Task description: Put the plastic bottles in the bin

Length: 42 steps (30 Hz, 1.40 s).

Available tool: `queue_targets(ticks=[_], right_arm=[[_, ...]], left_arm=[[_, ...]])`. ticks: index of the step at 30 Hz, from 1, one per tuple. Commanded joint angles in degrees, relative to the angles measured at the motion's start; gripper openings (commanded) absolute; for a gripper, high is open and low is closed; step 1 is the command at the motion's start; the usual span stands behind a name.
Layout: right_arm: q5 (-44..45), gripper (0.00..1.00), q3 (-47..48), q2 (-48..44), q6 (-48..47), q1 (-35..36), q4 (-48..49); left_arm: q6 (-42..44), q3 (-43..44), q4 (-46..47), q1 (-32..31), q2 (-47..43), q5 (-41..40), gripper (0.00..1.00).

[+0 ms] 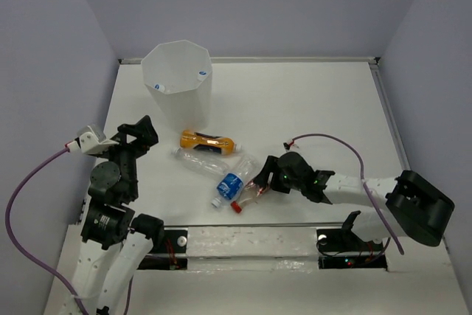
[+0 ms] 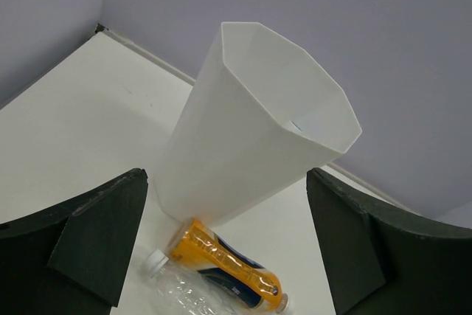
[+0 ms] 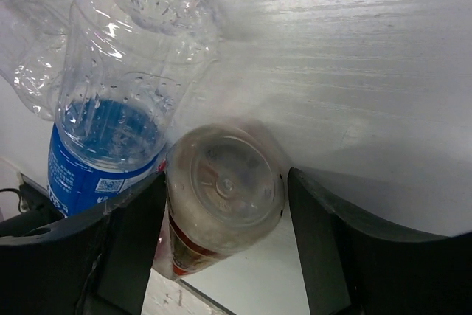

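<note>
We're logging the tall white eight-sided plastic bin (image 1: pixel 177 82), standing far left on the white table (image 1: pixel 317 108). Left gripper (image 1: pixel 140 134) is hanging near-left, fingers spread, holding nothing. Right gripper (image 1: pixel 262 177) is sitting low at the cluster's right edge. Bottles are lying mid-table, on the near side of the bin: orange bottle with dark label (image 1: pixel 210 140), crumpled clear bottle (image 1: pixel 195 160), blue-labelled clear bottle (image 1: pixel 233 182), small red-capped clear bottle (image 3: pixel 225 197). That last one is lying between the right fingers (image 3: pixel 332 248), base toward the wrist, long axis along the reach, cap pointing near-left. Fingers are sitting close on both sides; whether they're pinching, we can't tell. Right arm is nearer; the bin is standing far-left of it.
</note>
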Motion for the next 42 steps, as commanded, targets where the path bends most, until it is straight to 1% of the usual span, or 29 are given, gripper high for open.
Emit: queue_targets(ticks=[1,4,5,7,9,12,13,15,16,17,18,19,22,23,24,26,27,28,30,31,33,34,35,36,37,39,40,41,42], right_arm=[[1.1,0.7,-1.3,1.5,1.3,0.5,4.5],[1.8,0.66,-1.8,1.2,1.3,0.5,4.6],[2.3,0.58,-2.0,0.2,1.0,0.5,4.5],[2.6,0.47,-2.5,-1.3,1.0,0.5,3.4],[3.6,0.45,-2.4,-4.1,0.6,0.5,1.4],[6.0,0.45,-0.6,-7.8,-1.1,0.5,-6.3],[6.8,0.44,1.0,-11.0,-2.7,0.5,-12.4],[9.6,0.44,3.4,-14.3,-5.6,0.5,-17.4],[10.4,0.44,5.1,-16.0,-7.4,0.5,-22.5],[11.2,0.44,7.0,-18.9,-11.9,0.5,-24.6],[11.5,0.44,11.3,-20.1,-14.7,0.5,-26.4],[11.3,0.44,13.6,-21.6,-19.6,0.5,-28.7],[8.8,0.44,23.4,-21.7,-27.7,0.5,-29.2],[8.3,0.44,25.9,-20.1,-29.3,0.5,-28.4],[7.5,0.44,30.1,-18.9,-31.4,0.5,-24.8],[7.5,0.44,34.7,-16.0,-36.8,0.5,-20.6],[7.1,0.44,37.3,-12.5,-38.8,0.5,-18.5],[5.7,0.44,39.8,-10.6,-40.6,0.5,-13.1],[5.3,0.44,46.7,-7.2,-46.6,0.5,-7.6],[5.2,0.44,52.1,-3.2,-50.8,0.5,-3.0],[4.9,0.44,58.7,1.7,-54.0,0.5,-0.8],[4.0,0.44,62.2,6.8,-55.5,0.5,0.2],[3.3,0.44,65.5,9.3,-59.4,0.5,1.1],[3.8,0.44,70.9,12.0,-60.7,0.5,3.1],[4.4,0.44,73.8,17.3,-63.8,0.5,3.8],[6.2,0.44,79.1,23.0,-67.3,0.5,5.7],[9.4,0.44,83.7,28.6,-70.6,0.5,8.0],[11.1,0.44,86.0,28.6,-72.2,0.5,8.9],[13.5,0.44,91.1,34.1,-73.4,0.5,9.4]], left_arm=[[0.9,-0.3,3.2,0.3,0.9,0.5,0.99],[0.9,-0.3,3.1,0.4,0.9,0.5,0.99],[0.9,-0.3,3.1,0.4,1.0,0.6,0.99],[0.9,-0.3,3.2,0.3,1.1,0.7,0.99],[0.9,-0.3,3.1,0.3,1.1,0.8,0.99],[0.9,-0.3,3.1,0.4,0.9,1.0,0.99],[1.0,-0.3,3.1,0.4,0.8,1.0,0.99],[1.0,-0.2,3.2,0.3,0.6,1.1,0.99],[1.0,-0.2,3.1,0.3,0.5,1.1,0.99],[1.0,-0.2,3.2,0.3,0.4,1.2,0.99],[1.0,-0.2,3.2,0.3,0.4,1.2,0.99],[0.9,-0.2,3.1,0.3,0.3,1.4,0.99],[0.9,-0.1,3.2,0.3,-0.1,1.6,0.99],[0.9,-0.2,3.3,0.3,-0.2,1.7,0.99],[0.9,-0.1,3.3,0.3,-0.3,1.9,0.99],[1.0,-0.1,3.4,0.3,-0.8,1.8,0.99],[0.9,-0.2,3.3,0.3,-1.0,1.7,0.99],[1.0,-0.2,3.3,0.3,-1.2,1.5,0.99],[1.0,-0.3,3.0,0.2,-1.8,1.5,0.99],[1.0,-0.3,2.9,0.2,-2.3,1.5,0.99],[1.0,-0.3,2.8,-0.2,-2.8,1.5,0.99],[1.1,-0.3,2.8,-0.4,-3.1,1.5,0.99],[1.1,-0.3,2.8,-0.5,-3.4,1.4,0.99],[1.2,-0.3,2.8,-0.7,-3.6,1.3,0.99],[1.1,-0.3,2.8,-0.9,-3.9,1.2,0.99],[1.2,-0.3,2.8,-1.3,-4.1,1.1,0.99],[1.3,-0.3,2.8,-1.7,-4.1,1.0,0.99],[1.3,-0.3,2.8,-2.0,-4.1,1.0,0.99],[1.3,-0.3,2.7,-2.2,-4.0,1.0,0.99]])
